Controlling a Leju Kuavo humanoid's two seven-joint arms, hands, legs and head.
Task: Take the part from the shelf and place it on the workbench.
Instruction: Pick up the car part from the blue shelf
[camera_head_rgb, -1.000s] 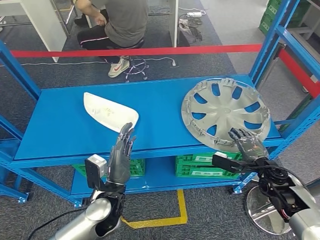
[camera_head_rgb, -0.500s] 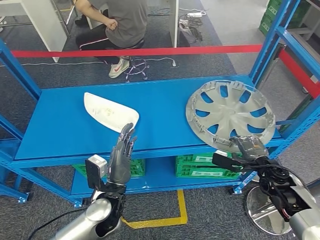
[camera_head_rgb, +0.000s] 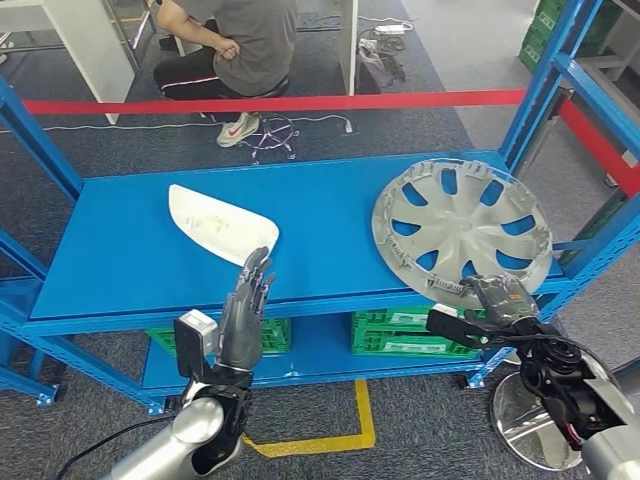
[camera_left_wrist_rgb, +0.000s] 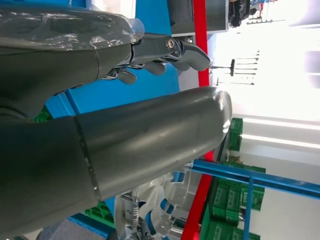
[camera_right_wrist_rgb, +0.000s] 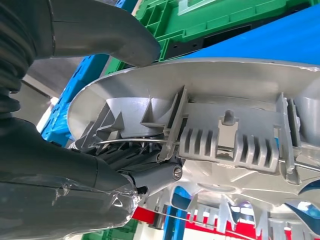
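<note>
The silver hubcap (camera_head_rgb: 462, 226) lies on the right half of the blue shelf (camera_head_rgb: 113, 260), its near edge hanging just past the shelf's front lip. That overhang looks useful: it leaves room for fingers to pass beneath the rim, which a flat disc lying fully on the deck would not give.

The right hand (camera_head_rgb: 498, 298) is at that near edge and grips it. In the right wrist view the thumb (camera_right_wrist_rgb: 109, 30) lies at the outer edge of the hubcap (camera_right_wrist_rgb: 211, 85) while the darker fingers (camera_right_wrist_rgb: 151, 175) sit beside the ribbed clips of the rim, so the edge is pinched between them. The near side seems slightly raised off the deck, though how much of the far side rests on the shelf is hard to tell. I judge this as the start of the lift, with the part not yet clear of the shelf.

The left hand (camera_head_rgb: 245, 310) stands upright before the shelf's front edge, fingers straight and apart, holding nothing. It is just near of the white curved panel (camera_head_rgb: 220, 224) on the left half, apart from it, and well apart from the hubcap.

A person sits on a stool (camera_head_rgb: 264, 125) beyond the red tape (camera_head_rgb: 302, 101). Green crates (camera_head_rgb: 392, 335) fill the lower shelf.
</note>
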